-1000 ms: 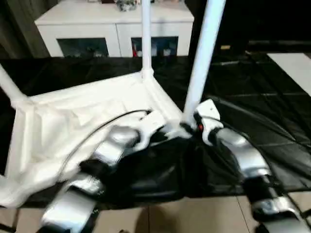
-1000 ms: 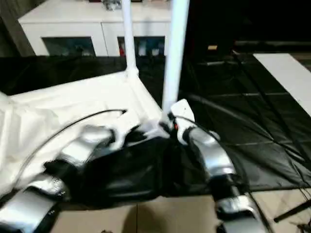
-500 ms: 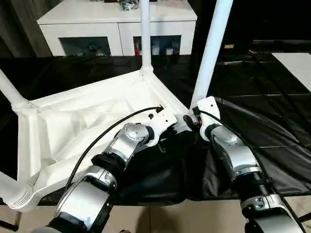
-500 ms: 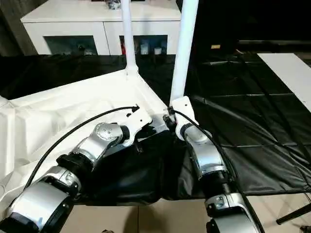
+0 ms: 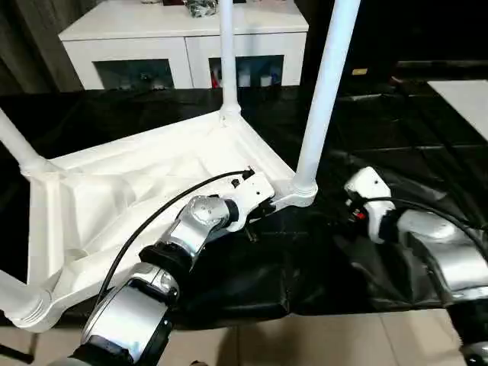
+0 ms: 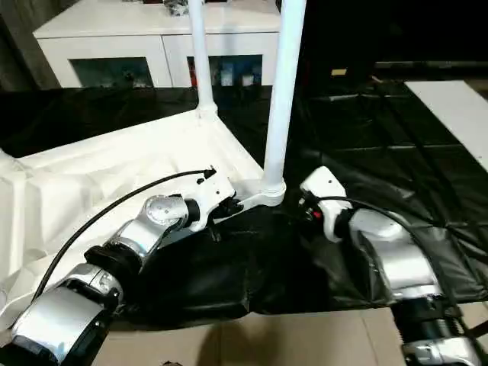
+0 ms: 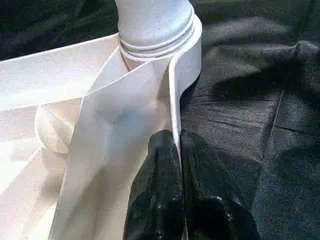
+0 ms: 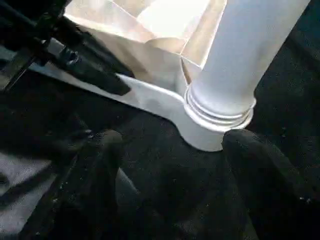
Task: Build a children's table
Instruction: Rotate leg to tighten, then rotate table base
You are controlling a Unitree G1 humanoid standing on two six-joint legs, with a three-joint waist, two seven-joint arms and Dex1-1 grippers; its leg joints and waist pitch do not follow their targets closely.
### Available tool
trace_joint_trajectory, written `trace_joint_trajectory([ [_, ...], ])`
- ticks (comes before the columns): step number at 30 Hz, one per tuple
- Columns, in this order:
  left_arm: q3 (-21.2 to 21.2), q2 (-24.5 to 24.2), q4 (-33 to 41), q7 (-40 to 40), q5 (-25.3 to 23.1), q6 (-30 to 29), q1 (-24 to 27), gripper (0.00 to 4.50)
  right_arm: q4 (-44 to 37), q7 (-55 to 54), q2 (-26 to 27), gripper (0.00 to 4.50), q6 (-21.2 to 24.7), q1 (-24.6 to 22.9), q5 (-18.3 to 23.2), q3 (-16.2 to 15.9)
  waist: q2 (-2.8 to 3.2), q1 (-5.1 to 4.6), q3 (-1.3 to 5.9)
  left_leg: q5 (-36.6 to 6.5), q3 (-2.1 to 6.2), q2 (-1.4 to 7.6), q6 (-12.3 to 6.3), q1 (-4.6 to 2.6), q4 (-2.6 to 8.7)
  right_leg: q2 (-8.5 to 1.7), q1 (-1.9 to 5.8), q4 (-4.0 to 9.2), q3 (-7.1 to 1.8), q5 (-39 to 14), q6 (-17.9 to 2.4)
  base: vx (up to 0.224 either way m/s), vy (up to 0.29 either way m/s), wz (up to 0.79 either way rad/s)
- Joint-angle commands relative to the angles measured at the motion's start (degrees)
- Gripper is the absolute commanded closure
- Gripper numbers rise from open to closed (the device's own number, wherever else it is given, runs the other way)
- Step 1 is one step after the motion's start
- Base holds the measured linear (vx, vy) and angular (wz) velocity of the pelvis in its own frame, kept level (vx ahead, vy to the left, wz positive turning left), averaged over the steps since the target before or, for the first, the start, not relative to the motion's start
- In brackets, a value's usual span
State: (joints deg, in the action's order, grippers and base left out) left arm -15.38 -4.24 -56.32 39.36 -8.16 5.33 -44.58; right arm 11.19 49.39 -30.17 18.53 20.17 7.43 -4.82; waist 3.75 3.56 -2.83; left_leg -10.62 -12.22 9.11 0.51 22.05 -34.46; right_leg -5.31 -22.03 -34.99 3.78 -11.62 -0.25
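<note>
tabletop [image 5: 114,206] upside-down on black cover [image 5: 427,145], L gripper [image 7: 179,165] pinched shut on its rim wall next to near corner socket [image 5: 303,191], leg [image 5: 324,84] upright there, R gripper [image 8: 170,165] fingers wide apart, just short of socket, holding nothing

A furnished indoor room, set up as a robot work area

A white cabinet [image 5: 183,42] with glass doors is standing at the upper left of the frame, small items showing behind its panes and on its top. A black cover [image 5: 427,152] is draping the large tabletop across the middle, and pale floor tiles [image 5: 335,343] are showing along the bottom edge, with a dark curtain [image 5: 30,38] hanging at the far upper left.
</note>
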Motion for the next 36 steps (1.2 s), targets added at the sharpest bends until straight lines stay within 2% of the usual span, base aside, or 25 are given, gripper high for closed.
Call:
trace_joint_trajectory([
  [1,3.6,0.4,5.2,3.4,6.0,2.6,1.5,3.95,-3.7,1.8,-0.7,0.95,0.2,-0.5,2.2,1.0,-1.95,0.48,3.6,-9.4,2.55,4.17,-6.75,-0.74,3.57,-4.5,2.31,4.83,-2.57,-10.7,-13.2,0.0,0.0,0.0],
  [2,4.2,0.0,7.2,5.2,7.3,0.9,2.3,3.87,-4.5,2.0,-0.5,0.95,0.6,-0.7,2.5,0.8,-2.03,0.61,3.75,-8.6,2.49,4.32,-7.52,-0.53,3.55,-4.56,2.37,4.59,-2.59,-9.3,-13.8,0.0,0.0,0.0],
  [4,4.6,-0.9,11.1,7.8,9.2,-1.9,4.0,3.57,-5.4,2.2,0.1,0.95,0.9,-0.7,2.6,0.0,-1.44,0.66,3.98,-7.5,2.58,4.78,-7.83,-0.6,3.62,-4.29,2.05,4.07,-2.48,-6.4,-14.8,0.0,0.0,0.0],
  [5,4.6,-1.8,13.8,8.7,9.8,-3.4,5.3,3.49,-5.7,2.4,0.6,0.95,0.9,-0.7,2.6,-0.8,-1.67,0.52,4.02,-7.1,2.57,4.87,-7.91,-0.66,3.64,-4.13,2.0,3.69,-2.45,-4.1,-15.4,0.0,0.0,0.0],
  [8,4.6,-4.9,24.2,12.8,13.1,-10.0,10.6,3.32,-5.0,2.0,2.7,0.95,0.8,0.3,2.3,-2.4,-1.55,0.06,3.84,-7.8,2.44,4.72,-7.93,-0.55,3.7,-4.16,1.88,3.68,-2.48,-3.4,-16.1,0.0,0.0,0.0],
  [9,4.6,-5.6,26.5,13.8,13.7,-11.5,11.8,3.19,-4.7,2.0,3.2,0.95,0.6,0.6,2.2,-2.7,-1.55,0.02,3.97,-7.7,2.51,4.84,-7.61,-0.61,3.65,-4.31,2.04,3.41,-2.52,-3.1,-16.2,0.0,0.0,0.0],
  [10,4.6,-5.6,26.5,13.8,13.7,-11.5,11.8,3.11,-4.7,2.0,3.2,0.95,0.6,0.6,2.2,-2.7,-1.4,0.0,3.77,-8.1,2.36,4.74,-7.35,-0.64,3.71,-4.17,1.76,3.73,-2.56,-4.4,-16.1,0.0,0.0,0.0],
  [11,3.9,-8.8,33.7,17.1,15.6,-15.4,16.0,3.07,-2.9,1.4,4.5,0.95,0.1,2.1,1.5,-3.5,-2.13,0.26,3.9,-8.1,2.48,4.93,-6.86,-0.67,3.73,-4.51,1.91,3.44,-2.67,-5.5,-15.8,0.0,0.0,0.0],
  [12,3.8,-9.1,34.3,17.4,15.7,-15.8,16.4,2.99,-2.6,1.3,4.6,0.95,0.1,2.3,1.4,-3.6,-1.91,0.12,3.81,-7.8,2.52,4.96,-6.62,-0.46,3.87,-4.48,1.88,3.4,-2.67,-5.8,-15.7,0.0,0.0,0.0],
  [13,3.6,-11.0,38.5,19.3,17.1,-18.2,18.9,2.78,-0.9,0.5,5.4,0.95,-0.3,3.5,0.9,-3.9,-2.45,0.01,3.72,-8.7,2.26,4.93,-5.8,-0.83,3.92,-4.06,1.42,3.64,-2.61,-7.2,-15.2,0.0,0.0,0.0],
  [14,3.6,-11.0,38.5,19.3,17.1,-18.2,18.9,2.72,-0.9,0.5,5.4,0.95,-0.3,3.5,0.9,-3.9,-2.02,0.03,3.55,-8.6,2.31,4.84,-5.27,-0.74,4.07,-3.96,1.4,3.62,-2.69,-7.8,-15.0,0.0,0.0,0.0],
  [15,3.7,-12.1,40.8,20.0,18.0,-19.8,20.2,2.7,0.5,0.0,5.8,0.95,-0.8,4.4,0.6,-3.9,-1.88,0.09,3.46,-9.2,2.18,4.82,-4.82,-1.03,4.07,-3.81,1.11,3.81,-2.75,-8.4,-14.7,0.0,0.0,0.0],
  [16,4.0,-14.2,45.1,21.4,20.0,-22.9,22.5,2.7,3.6,-1.3,6.9,0.95,-2.1,6.2,0.0,-3.5,-1.99,0.28,3.49,-10.0,2.11,4.92,-3.84,-1.4,4.13,-3.87,0.9,3.74,-2.87,-8.6,-14.8,0.0,0.0,0.0],
  [17,4.3,-15.8,48.4,22.3,21.6,-25.4,24.2,2.63,6.4,-2.3,7.9,0.95,-3.3,7.8,-0.2,-3.0,-2.02,0.0,3.56,-9.5,2.22,4.95,-2.99,-0.98,4.34,-4.04,1.16,3.25,-2.78,-7.5,-15.2,0.0,0.0,0.0],
  [18,4.6,-16.6,50.3,22.6,22.5,-27.0,25.1,2.36,8.0,-2.9,8.5,0.95,-4.0,8.8,-0.2,-2.7,-1.99,-0.09,3.41,-9.5,2.16,4.83,-2.81,-0.95,4.42,-3.78,1.08,3.34,-2.75,-7.7,-15.1,0.0,0.0,0.0],
  [19,5.5,-18.4,54.3,23.2,24.6,-30.2,26.9,2.36,12.7,-4.5,9.8,0.95,-6.4,11.4,-0.8,-2.2,-1.86,-0.09,3.49,-9.8,2.02,4.78,-2.12,-1.3,4.25,-3.83,0.94,3.15,-2.86,-7.3,-15.0,0.0,0.0,0.0],
  [21,6.5,-19.8,58.3,23.5,26.4,-33.7,28.5,2.23,18.3,-5.8,10.8,0.95,-8.9,14.3,-1.4,-2.0,-1.95,-0.32,3.38,-10.0,1.76,4.47,-1.79,-1.3,4.23,-3.61,0.92,3.4,-2.88,-7.2,-15.2,0.0,0.0,0.0],
  [25,7.0,-20.9,60.4,23.9,27.2,-35.4,29.4,1.85,24.4,-8.8,11.9,0.95,-11.2,17.4,-1.8,-0.9,-1.92,-0.15,3.37,-10.2,1.7,4.38,-1.31,-1.45,4.15,-3.54,0.96,3.42,-2.99,-7.8,-14.7,0.0,0.0,0.0],
  [27,7.2,-21.6,61.8,22.9,27.7,-36.6,29.9,1.84,33.1,-14.3,12.8,0.95,-14.4,21.7,-2.6,0.8,-1.9,-0.26,3.52,-9.8,1.79,4.37,-1.06,-1.33,4.07,-3.66,1.08,3.15,-3.01,-7.1,-14.7,0.0,0.0,0.0],
  [28,7.3,-21.7,62.3,22.7,28.0,-37.2,29.9,1.57,36.7,-17.0,12.8,0.95,-15.7,23.5,-3.2,1.2,-1.83,-0.57,3.48,-10.0,1.84,4.18,-0.67,-1.18,4.12,-3.61,1.17,3.24,-2.9,-7.7,-14.9,0.0,0.0,0.0],
  [30,7.3,-21.8,62.7,22.4,28.4,-37.7,29.9,1.41,39.9,-19.5,12.8,0.95,-16.8,25.1,-3.7,1.7,-1.67,-0.38,3.41,-11.5,1.56,4.21,0.16,-1.81,4.03,-3.4,0.69,3.47,-2.99,-8.7,-15.0,0.0,0.0,0.0],
  [31,7.4,-21.9,63.2,22.0,28.8,-38.5,29.9,1.4,44.1,-22.5,12.7,0.95,-18.0,27.2,-3.8,2.8,-1.55,-0.2,3.51,-11.6,1.44,4.18,0.43,-2.06,3.94,-3.28,0.56,3.39,-3.05,-7.9,-15.0,0.0,0.0,0.0],
  [32,7.4,-21.9,63.2,22.0,28.8,-38.5,29.9,1.29,44.1,-22.5,12.7,0.95,-18.0,27.2,-3.8,2.8,-1.61,-0.23,3.61,-10.8,1.5,4.11,0.35,-1.79,3.97,-3.12,0.89,3.15,-2.96,-6.5,-15.0,0.0,0.0,0.0],
  [33,7.5,-21.8,64.0,21.3,29.2,-39.3,29.8,1.12,49.2,-27.6,12.3,0.95,-19.2,29.9,-3.4,4.8,-1.52,-0.06,3.69,-10.2,1.47,4.14,0.25,-1.78,3.91,-3.17,0.94,3.03,-2.97,-5.5,-14.8,0.0,0.0,0.0],
  [36,7.6,-21.8,64.3,21.0,29.4,-39.7,29.6,0.91,52.3,-31.8,11.7,0.95,-19.8,31.7,-2.9,6.4,-1.48,-0.11,3.78,-9.7,1.34,3.99,0.03,-1.75,3.73,-3.06,0.88,2.8,-2.91,-3.6,-15.1,0.0,0.0,0.0],
])
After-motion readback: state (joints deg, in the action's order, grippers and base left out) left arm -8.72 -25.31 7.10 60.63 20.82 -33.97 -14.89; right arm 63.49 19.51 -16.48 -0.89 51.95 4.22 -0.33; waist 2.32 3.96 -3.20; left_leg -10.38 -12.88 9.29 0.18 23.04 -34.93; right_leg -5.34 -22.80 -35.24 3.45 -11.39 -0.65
